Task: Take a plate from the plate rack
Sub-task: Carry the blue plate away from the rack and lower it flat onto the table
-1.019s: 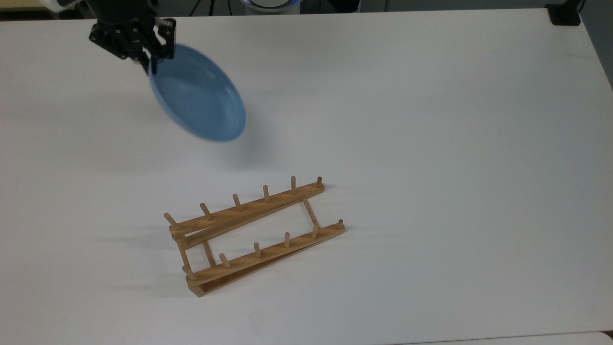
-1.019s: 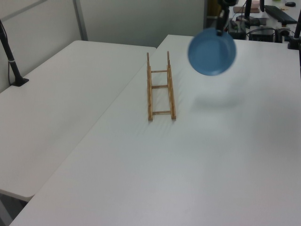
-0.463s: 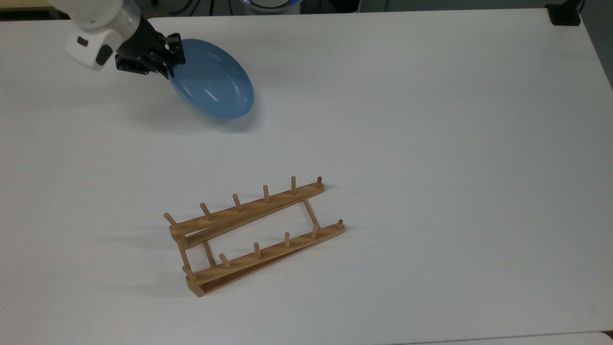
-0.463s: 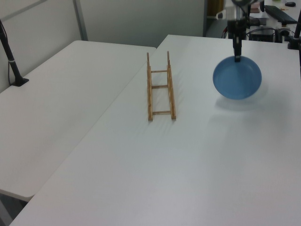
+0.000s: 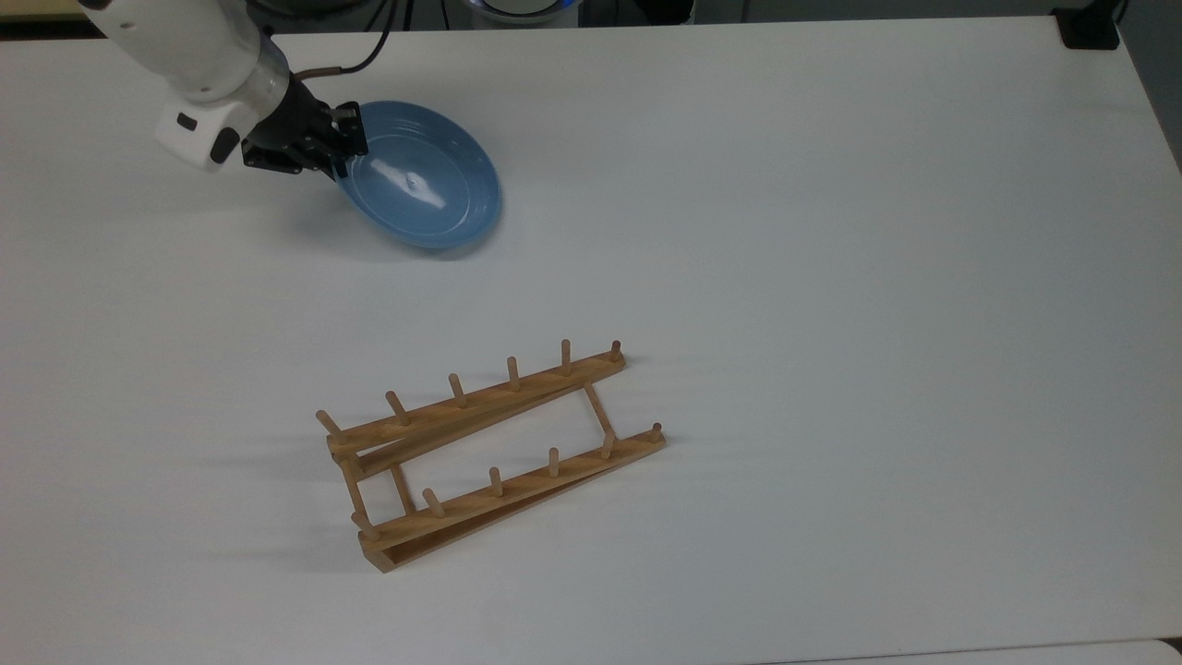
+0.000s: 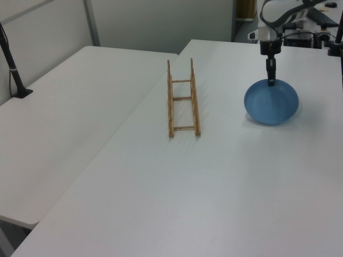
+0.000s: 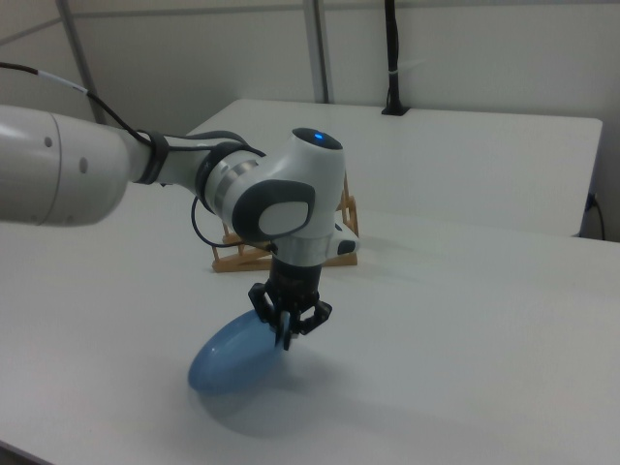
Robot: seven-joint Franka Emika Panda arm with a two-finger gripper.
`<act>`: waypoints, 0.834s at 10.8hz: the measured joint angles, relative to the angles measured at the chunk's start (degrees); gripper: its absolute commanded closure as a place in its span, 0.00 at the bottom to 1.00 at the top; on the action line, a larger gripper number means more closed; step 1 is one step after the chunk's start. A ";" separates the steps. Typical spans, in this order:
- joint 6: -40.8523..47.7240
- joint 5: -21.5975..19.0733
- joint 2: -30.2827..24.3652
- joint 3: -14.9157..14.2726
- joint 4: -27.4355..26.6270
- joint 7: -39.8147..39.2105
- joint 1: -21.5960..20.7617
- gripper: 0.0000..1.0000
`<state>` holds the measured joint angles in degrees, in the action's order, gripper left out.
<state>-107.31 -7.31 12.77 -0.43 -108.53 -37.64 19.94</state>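
The light-blue plate [image 5: 423,177] is tilted low over the white table at the top view's upper left, its far edge at or near the surface. My gripper [image 5: 340,152] is shut on the plate's rim at the top view's left side. In the left view the gripper [image 6: 271,81] points straight down onto the top rim of the plate [image 6: 271,103]. In the right view the gripper [image 7: 288,332] pinches the plate [image 7: 232,355] from above. The wooden plate rack [image 5: 494,453] lies bare on the table, well apart from the plate, and appears as the rack [image 6: 183,98] and behind the arm [image 7: 242,254].
A second white table [image 6: 69,101] adjoins on the left view's left, with a black post [image 6: 13,69] on it. A black clamp [image 5: 1088,28] sits at the top view's upper right corner. Monitors and gear stand beyond the table's far edge in the left view.
The plate has swung down from hanging high and steep to tilted low over the table, moving slightly toward the top view's right. The arm lowered with it. The rack has not moved.
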 measured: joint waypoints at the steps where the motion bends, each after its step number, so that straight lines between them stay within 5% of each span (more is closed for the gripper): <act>1: -0.33 0.00 0.66 0.00 -0.02 0.00 0.14 0.19; 3: -0.35 0.00 1.02 0.00 0.11 0.00 0.29 0.00; 9: 6.92 -5.41 -5.89 0.38 8.58 6.67 -0.25 0.00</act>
<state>-100.39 -12.72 6.88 -0.05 -99.96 -30.98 19.69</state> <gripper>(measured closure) 0.000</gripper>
